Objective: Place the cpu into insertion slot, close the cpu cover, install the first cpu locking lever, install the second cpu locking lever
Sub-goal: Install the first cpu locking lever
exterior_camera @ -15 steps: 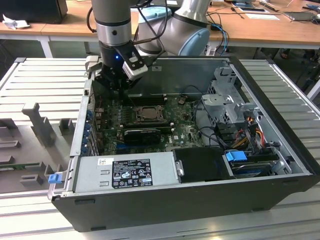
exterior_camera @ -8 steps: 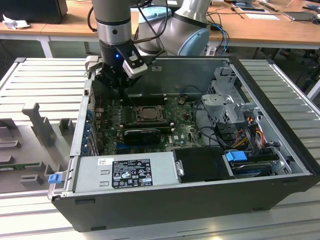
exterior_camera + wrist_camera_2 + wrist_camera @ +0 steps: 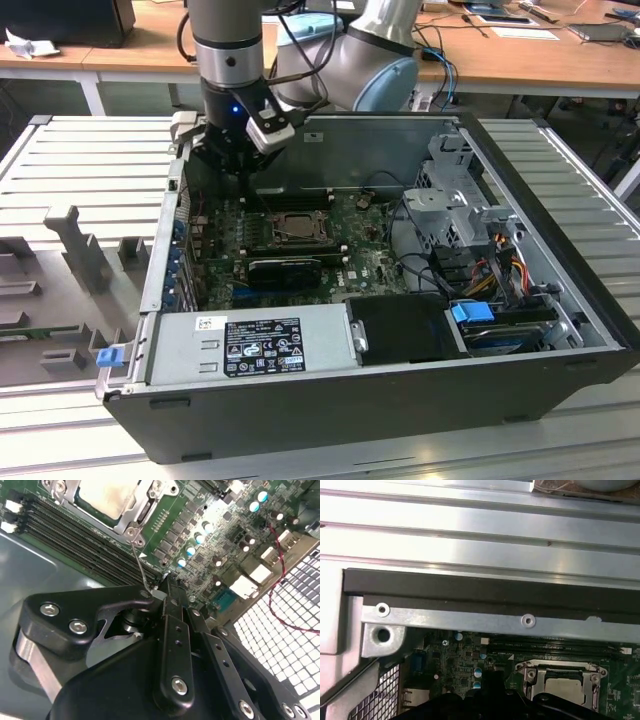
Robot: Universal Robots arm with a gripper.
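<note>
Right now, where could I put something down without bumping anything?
Bare ribbed table lies on the exterior view's right of the computer case, and in a strip along its front. Inside is crowded: gripper over the motherboard, cables by the drive cage. Grey fixtures fill the exterior view's left.

The exterior view looks down at a slant from above and some way off. It takes in the whole open computer case (image 3: 350, 415) lying on the slatted table (image 3: 80, 150), with the arm (image 3: 228, 60) reaching in from the far side. The second wrist view sits close behind the fingers (image 3: 172, 630), pinched on the locking lever (image 3: 140, 562), and faces along them onto the circuit board (image 3: 210, 525) just beyond. The first wrist view looks past the fingers to the case's metal rim (image 3: 470, 620) and the table slats beyond it. All three views share the cpu (image 3: 297, 227) near the fingers; in both wrist views the cpu (image 3: 107, 497) (image 3: 563, 686) is seen from close by.
</note>
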